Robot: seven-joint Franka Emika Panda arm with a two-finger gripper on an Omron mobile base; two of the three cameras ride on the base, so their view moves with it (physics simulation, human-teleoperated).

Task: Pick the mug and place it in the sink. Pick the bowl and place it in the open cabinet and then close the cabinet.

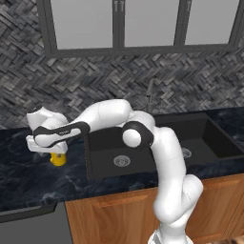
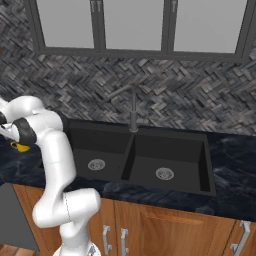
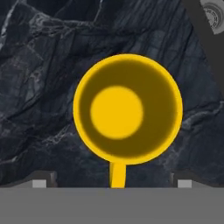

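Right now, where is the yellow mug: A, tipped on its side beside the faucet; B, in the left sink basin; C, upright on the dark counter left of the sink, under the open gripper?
C: the mug stands upright on the counter, directly below the gripper, left of the sink.

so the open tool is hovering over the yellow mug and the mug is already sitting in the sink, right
Not quite. The mug is not in the sink; it stands on the dark marble counter to the sink's left, as the left base view shows. The rest holds: the hand view looks straight down into the mug, with the open tool above it.
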